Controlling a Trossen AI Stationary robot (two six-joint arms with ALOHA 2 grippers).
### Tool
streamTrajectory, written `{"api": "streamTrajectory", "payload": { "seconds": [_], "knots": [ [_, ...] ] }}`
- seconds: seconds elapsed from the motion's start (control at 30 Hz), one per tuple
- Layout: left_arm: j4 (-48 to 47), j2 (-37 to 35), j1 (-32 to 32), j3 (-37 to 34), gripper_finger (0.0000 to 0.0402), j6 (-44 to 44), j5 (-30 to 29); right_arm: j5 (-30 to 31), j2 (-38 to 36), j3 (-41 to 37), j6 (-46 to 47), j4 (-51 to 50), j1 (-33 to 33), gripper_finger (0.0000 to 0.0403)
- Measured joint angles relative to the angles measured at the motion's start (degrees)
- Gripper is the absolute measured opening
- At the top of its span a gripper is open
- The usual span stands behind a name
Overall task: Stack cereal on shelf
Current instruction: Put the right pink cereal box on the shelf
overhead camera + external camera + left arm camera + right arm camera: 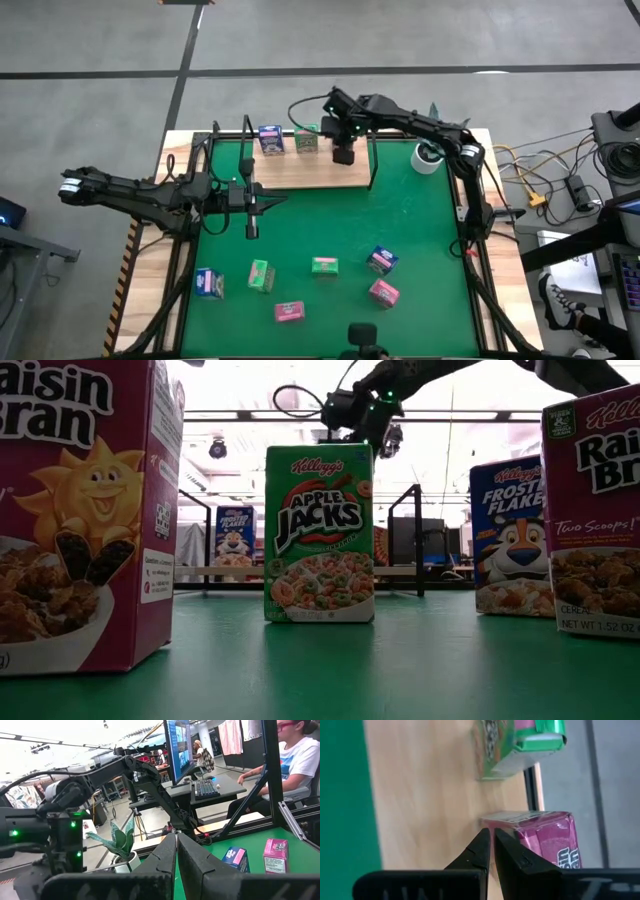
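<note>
- Reading the low view: Apple Jacks on the green box (pixel 319 532), Frosted Flakes on the blue box (pixel 507 537), Raisin Bran on two pink boxes.
- Right gripper (pixel 491 851), fingers closed and empty, hovers above the shelf (pixel 300 170); only its wrist view shows a pink box (pixel 547 838) just beside its fingertips.
- Left gripper (pixel 252 203), closed and empty, waits over the green mat (pixel 330 225); a person sits beyond.
</note>
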Motion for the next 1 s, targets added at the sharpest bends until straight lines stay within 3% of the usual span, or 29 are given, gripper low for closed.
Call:
{"api": "streamTrajectory", "payload": {
  "seconds": [0.37, 0.73, 0.87, 1.0],
  "knots": [
    [0.0, 0.0, -0.01, 0.0, 0.0, 0.0, 0.02, 1.01, 0.05, -1.28, -0.51, 3.71, -0.43, 0.0012],
    [-0.05, 0.0, 0.0, 0.0, 0.0, 0.01, 0.0, 1.25, -0.41, -0.74, -1.32, -3.84, -0.59, 0.0012],
    [-0.07, 0.0, 0.0, 0.0, 0.0, 0.02, 0.0, 5.84, -0.39, -0.74, -1.91, -4.9, -0.78, 0.0012],
    [-0.07, 0.0, 0.0, 0.0, 0.0, 0.02, 0.0, 5.64, -0.39, -0.74, -2.2, -4.82, -0.85, 0.0012]
  ]
}}
